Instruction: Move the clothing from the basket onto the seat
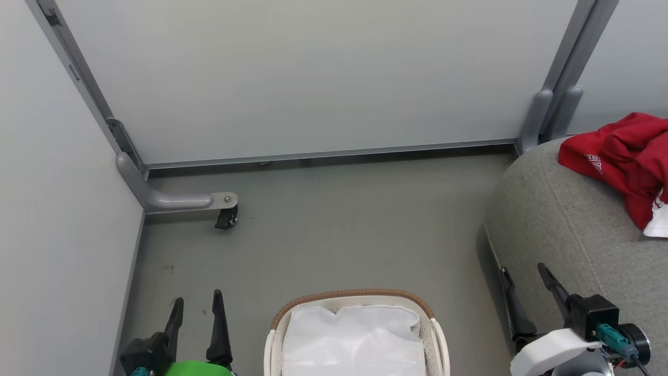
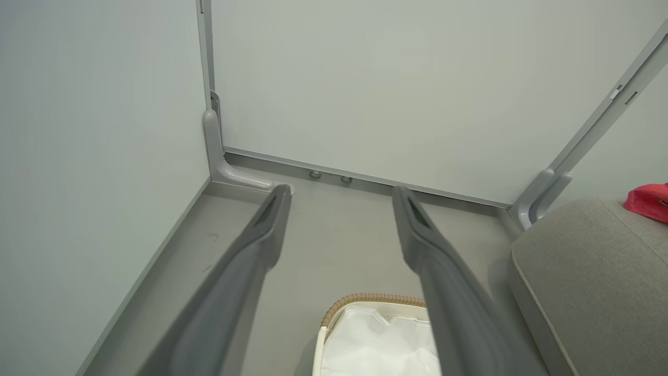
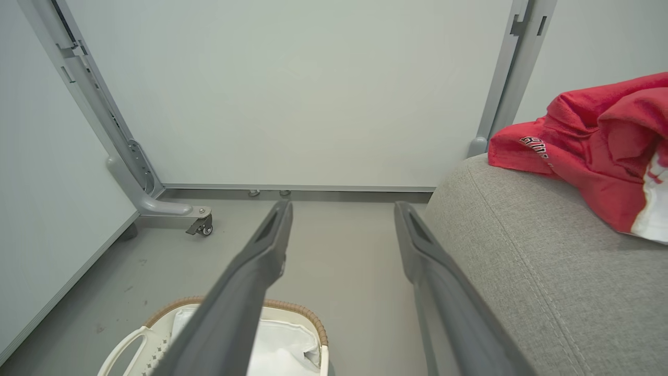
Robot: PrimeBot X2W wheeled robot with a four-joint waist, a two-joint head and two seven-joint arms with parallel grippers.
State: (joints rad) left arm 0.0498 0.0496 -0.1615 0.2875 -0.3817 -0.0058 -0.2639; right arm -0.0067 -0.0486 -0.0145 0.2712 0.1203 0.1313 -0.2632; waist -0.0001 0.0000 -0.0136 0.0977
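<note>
Seat (image 1: 563,235): grey woven cloth, matt, coarse.
Clothing (image 1: 626,151): soft red cloth.
Basket (image 1: 437,342): smooth white plastic; brown woven rim (image 1: 355,294); white cloth liner (image 1: 355,339).
Floor (image 1: 339,230): grey, smooth, matt.

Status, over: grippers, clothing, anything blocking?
Left gripper open, empty. Right gripper open, empty. Clothing on seat; basket holds just liner. No obstruction seen.

My head camera looks steeply down at the floor (image 1: 334,224), the basket (image 1: 355,295) at its bottom edge. Both wrist cameras sit lower and closer, facing the back panel (image 1: 313,78); all three views share that back panel, the basket and the seat (image 1: 563,219)
</note>
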